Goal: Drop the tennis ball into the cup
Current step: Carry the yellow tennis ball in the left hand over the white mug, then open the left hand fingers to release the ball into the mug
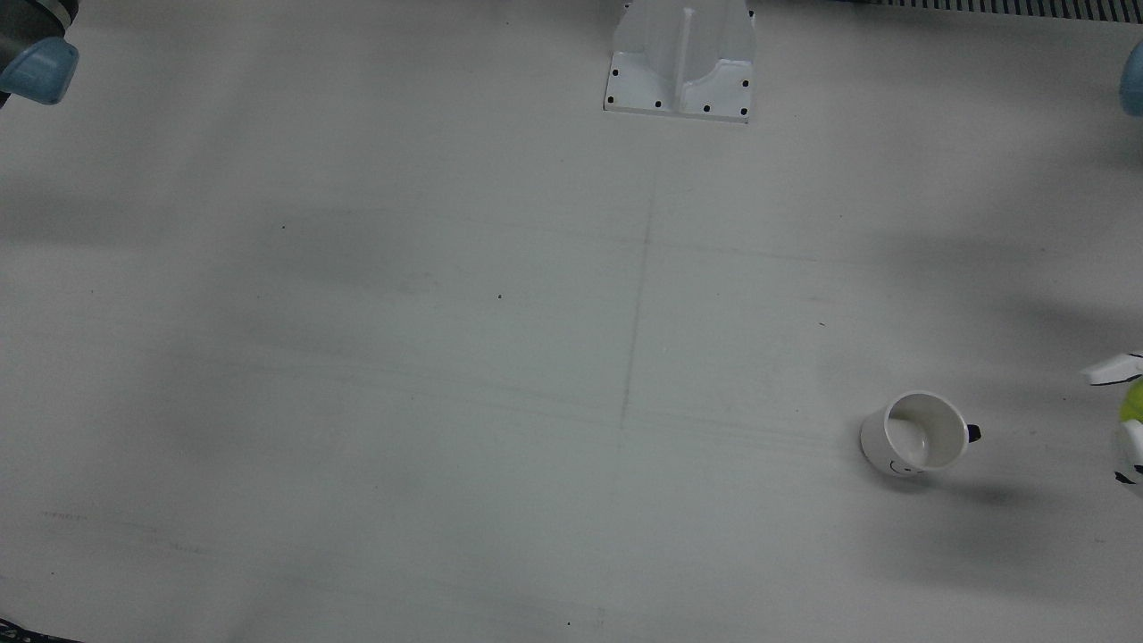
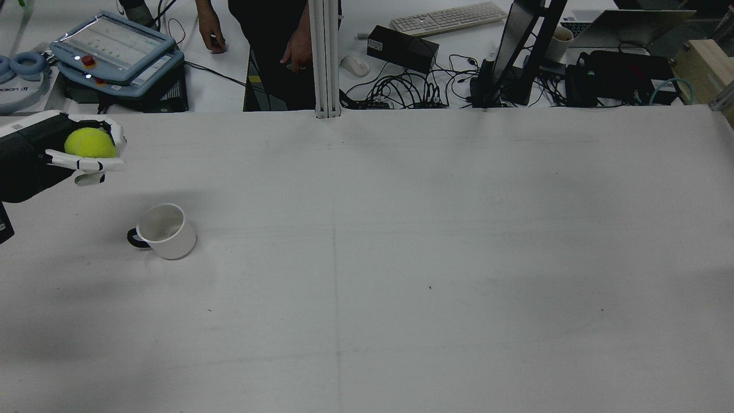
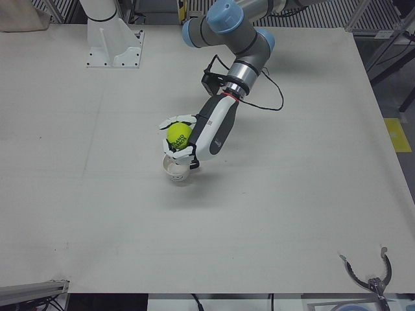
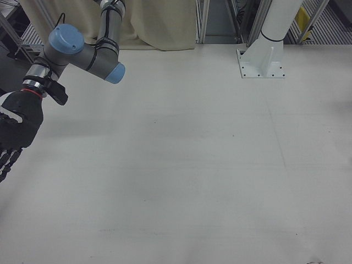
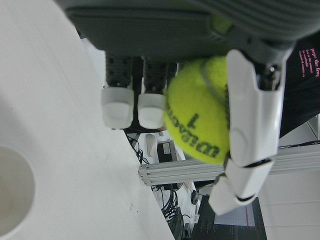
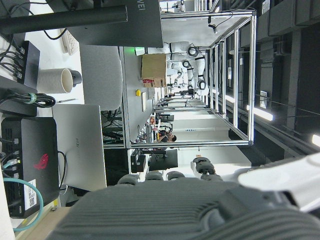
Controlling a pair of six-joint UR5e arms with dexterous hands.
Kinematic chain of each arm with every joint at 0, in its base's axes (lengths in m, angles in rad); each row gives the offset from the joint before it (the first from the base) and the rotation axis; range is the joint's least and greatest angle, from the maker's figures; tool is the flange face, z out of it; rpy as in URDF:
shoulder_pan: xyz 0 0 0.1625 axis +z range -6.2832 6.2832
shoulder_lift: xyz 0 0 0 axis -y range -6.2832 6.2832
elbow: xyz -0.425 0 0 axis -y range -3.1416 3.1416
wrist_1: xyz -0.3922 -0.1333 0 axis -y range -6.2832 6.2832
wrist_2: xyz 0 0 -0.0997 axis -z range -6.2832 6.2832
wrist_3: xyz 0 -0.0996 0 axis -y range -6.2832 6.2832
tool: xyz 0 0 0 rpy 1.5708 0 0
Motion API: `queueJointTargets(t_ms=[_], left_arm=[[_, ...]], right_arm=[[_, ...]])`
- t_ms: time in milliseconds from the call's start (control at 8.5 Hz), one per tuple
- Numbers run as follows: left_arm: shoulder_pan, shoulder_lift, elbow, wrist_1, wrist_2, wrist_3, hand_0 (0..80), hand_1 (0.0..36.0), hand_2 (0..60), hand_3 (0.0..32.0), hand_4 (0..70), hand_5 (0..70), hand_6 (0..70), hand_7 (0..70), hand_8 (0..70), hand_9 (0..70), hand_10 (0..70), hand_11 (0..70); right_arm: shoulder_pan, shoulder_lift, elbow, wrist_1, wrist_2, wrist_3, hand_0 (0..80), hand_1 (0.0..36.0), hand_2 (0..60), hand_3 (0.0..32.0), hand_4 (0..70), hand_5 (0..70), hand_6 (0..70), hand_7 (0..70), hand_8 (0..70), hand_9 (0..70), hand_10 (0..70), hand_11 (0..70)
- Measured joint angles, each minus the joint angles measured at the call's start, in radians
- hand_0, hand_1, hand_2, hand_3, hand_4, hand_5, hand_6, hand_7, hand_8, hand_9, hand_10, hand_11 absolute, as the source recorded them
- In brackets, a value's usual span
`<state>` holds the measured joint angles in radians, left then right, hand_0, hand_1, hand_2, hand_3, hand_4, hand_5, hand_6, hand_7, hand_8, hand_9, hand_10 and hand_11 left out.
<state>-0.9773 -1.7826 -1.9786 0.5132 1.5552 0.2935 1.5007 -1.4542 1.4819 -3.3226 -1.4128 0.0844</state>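
the left robot hand (image 3: 188,144) holds the tennis ball (image 3: 179,134) above the surface (image 3: 272,194), its white fingers (image 5: 250,125) curled around the yellow ball from both sides. in the left hand view the ball (image 5: 200,112) sits pressed between the fingers and the dark palm, with its printed lettering facing outward. in the rear view the left robot hand (image 2: 86,152) and ball (image 2: 90,143) hang at the far left edge of the surface (image 2: 401,258), and the cup (image 2: 166,230) stands upright below and a little to the right of them, clearly apart from the hand. the cup is white with a dark handle (image 2: 135,238) and its mouth is open upward, with nothing inside it. in the left-front view the cup (image 3: 176,170) shows just under the ball and fingers, though that overlap may only be the angle. in the front view the cup (image 1: 918,434) stands near the right side while only a sliver of the ball (image 1: 1132,404) and fingers (image 1: 1112,369) reaches in at the right edge. the right robot hand (image 4: 14,135) hangs at the left edge of the right-front view, well away from the cup, its dark fingers pointing down and loosely apart, gripping nothing.
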Motion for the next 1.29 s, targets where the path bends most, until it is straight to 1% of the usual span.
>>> queueJointTargets(t_ms=[118, 235, 353, 471, 588, 706, 824, 941, 1059, 1176, 1294], left_arm=[[0.014, -0.009, 0.000, 0.015, -0.004, 0.005, 57.8, 36.0, 60.0, 0.0, 70.0, 70.0, 70.0, 70.0, 70.0, 70.0, 70.0, 70.0], [0.020, -0.015, 0.000, 0.025, -0.007, 0.011, 57.9, 36.0, 60.0, 0.0, 70.0, 70.0, 70.0, 70.0, 70.0, 70.0, 70.0, 70.0], [0.024, -0.018, 0.002, 0.030, -0.008, 0.015, 58.9, 36.0, 60.0, 0.0, 70.0, 51.5, 70.0, 70.0, 70.0, 70.0, 70.0, 70.0], [0.026, -0.018, 0.004, 0.033, -0.010, 0.018, 59.6, 36.0, 60.0, 0.0, 70.0, 62.5, 70.0, 70.0, 70.0, 70.0, 61.8, 70.0], [0.027, -0.017, 0.005, 0.031, -0.010, 0.018, 78.1, 36.0, 60.0, 0.0, 64.2, 60.3, 70.0, 70.0, 67.5, 70.0, 44.6, 64.9], [0.027, -0.014, 0.005, 0.017, -0.010, 0.016, 79.3, 36.0, 60.0, 0.0, 40.9, 33.5, 61.8, 55.2, 36.6, 45.3, 21.5, 34.3], [0.028, -0.010, 0.005, -0.008, -0.009, 0.014, 72.2, 36.0, 54.8, 0.0, 16.2, 46.9, 15.9, 27.7, 11.1, 17.8, 9.8, 17.6], [0.028, -0.008, 0.004, -0.029, -0.009, 0.012, 61.0, 34.4, 40.4, 0.0, 4.6, 56.5, 20.4, 14.6, 8.1, 10.0, 6.4, 12.5], [0.028, -0.007, 0.004, -0.041, -0.009, 0.011, 51.9, 26.1, 34.4, 0.0, 2.4, 16.5, 19.9, 10.0, 5.0, 5.5, 3.9, 8.2], [0.028, -0.007, 0.003, -0.047, -0.009, 0.011, 48.7, 23.0, 29.0, 0.0, 0.0, 5.1, 2.9, 11.4, 0.5, 3.7, 2.8, 6.1], [0.028, -0.004, 0.002, -0.053, -0.009, 0.011, 47.4, 19.6, 31.0, 0.6, 0.2, 17.7, 25.6, 7.8, 4.5, 2.6, 2.3, 5.2]], right_arm=[[0.000, 0.000, 0.000, 0.000, 0.000, 0.000, 0.0, 0.0, 0.0, 0.0, 0.0, 0.0, 0.0, 0.0, 0.0, 0.0, 0.0, 0.0], [0.000, 0.000, 0.000, 0.000, 0.000, 0.000, 0.0, 0.0, 0.0, 0.0, 0.0, 0.0, 0.0, 0.0, 0.0, 0.0, 0.0, 0.0], [0.000, 0.000, 0.000, 0.000, 0.000, 0.000, 0.0, 0.0, 0.0, 0.0, 0.0, 0.0, 0.0, 0.0, 0.0, 0.0, 0.0, 0.0], [0.000, 0.000, 0.000, 0.000, 0.000, 0.000, 0.0, 0.0, 0.0, 0.0, 0.0, 0.0, 0.0, 0.0, 0.0, 0.0, 0.0, 0.0], [-0.001, 0.000, 0.000, 0.000, 0.000, 0.000, 0.0, 0.0, 0.0, 0.0, 0.0, 0.0, 0.0, 0.0, 0.0, 0.0, 0.0, 0.0], [0.000, 0.000, 0.000, 0.000, 0.000, 0.000, 0.0, 0.0, 0.0, 0.0, 0.0, 0.0, 0.0, 0.0, 0.0, 0.0, 0.0, 0.0], [0.000, 0.000, 0.000, 0.000, 0.000, 0.000, 0.0, 0.0, 0.0, 0.0, 0.0, 0.0, 0.0, 0.0, 0.0, 0.0, 0.0, 0.0], [0.000, 0.000, 0.000, 0.000, 0.000, 0.000, 0.0, 0.0, 0.0, 0.0, 0.0, 0.0, 0.0, 0.0, 0.0, 0.0, 0.0, 0.0], [0.000, 0.000, 0.000, 0.000, 0.000, 0.000, 0.0, 0.0, 0.0, 0.0, 0.0, 0.0, 0.0, 0.0, 0.0, 0.0, 0.0, 0.0], [0.000, 0.000, 0.000, 0.000, 0.000, 0.000, 0.0, 0.0, 0.0, 0.0, 0.0, 0.0, 0.0, 0.0, 0.0, 0.0, 0.0, 0.0], [-0.001, 0.000, 0.000, 0.000, 0.001, 0.000, 0.0, 0.0, 0.0, 0.0, 0.0, 0.0, 0.0, 0.0, 0.0, 0.0, 0.0, 0.0]])
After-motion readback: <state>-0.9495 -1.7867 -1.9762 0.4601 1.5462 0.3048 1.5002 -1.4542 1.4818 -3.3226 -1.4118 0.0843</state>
